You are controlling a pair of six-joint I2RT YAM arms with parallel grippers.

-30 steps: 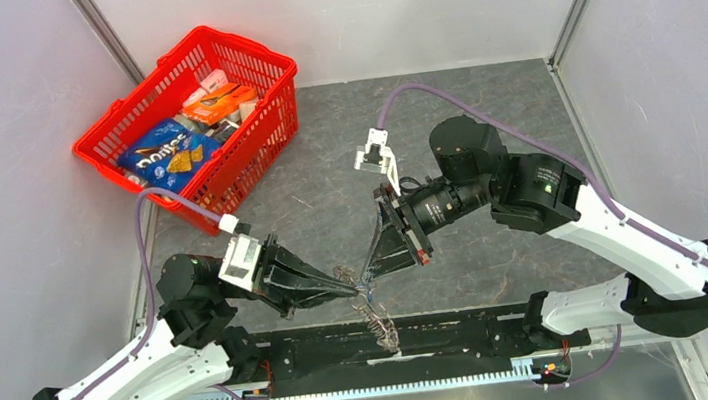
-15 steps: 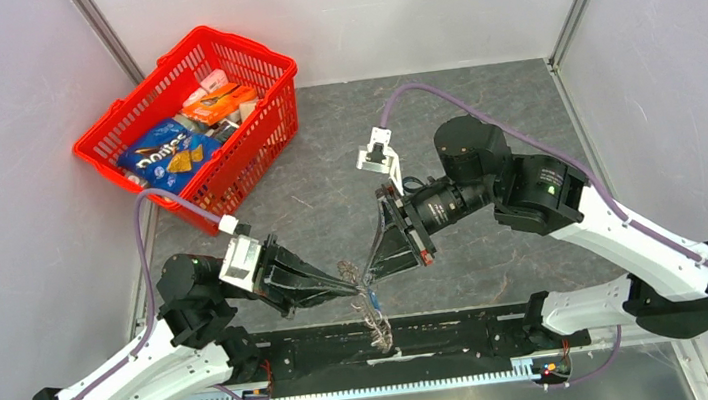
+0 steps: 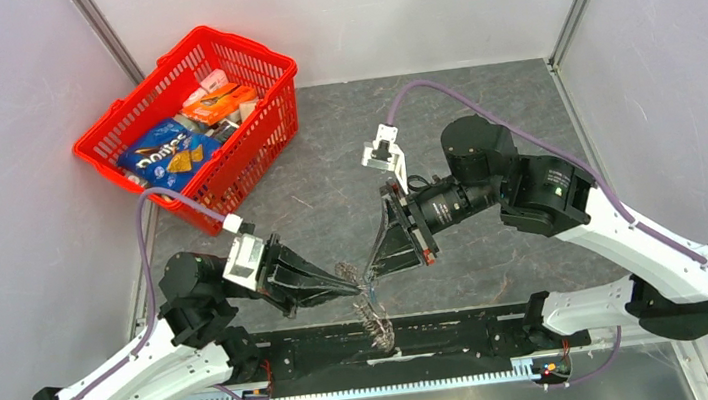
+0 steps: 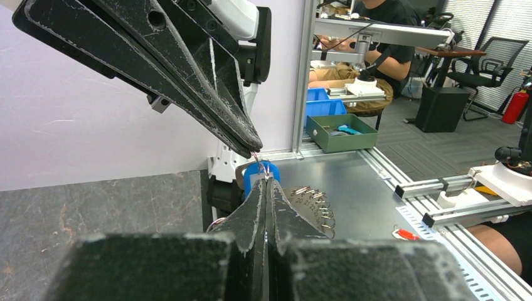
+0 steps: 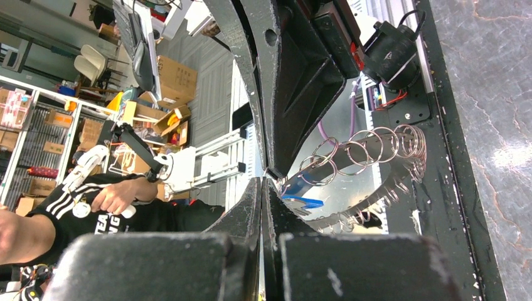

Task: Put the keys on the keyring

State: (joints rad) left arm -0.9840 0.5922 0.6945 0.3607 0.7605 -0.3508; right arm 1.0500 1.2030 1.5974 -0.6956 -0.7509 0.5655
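Both arms fold inward, high over the near edge of the bench (image 3: 481, 115), the left claw (image 3: 354, 288) pointing right and the right claw (image 3: 371, 273) angled down-left. Both claws are pinched shut, tips meeting. The metal rings dangle just below the tips, with the blue-headed key (image 4: 254, 172) right at them.

Fanned silvery rings (image 3: 378, 322) hang beside blue-headed key (image 4: 260, 170).

From above, the rings (image 3: 377, 320) blur into one small tangle; the blue-headed key (image 4: 253, 175) sits half hidden behind the tips of the left gripper (image 4: 266, 183).
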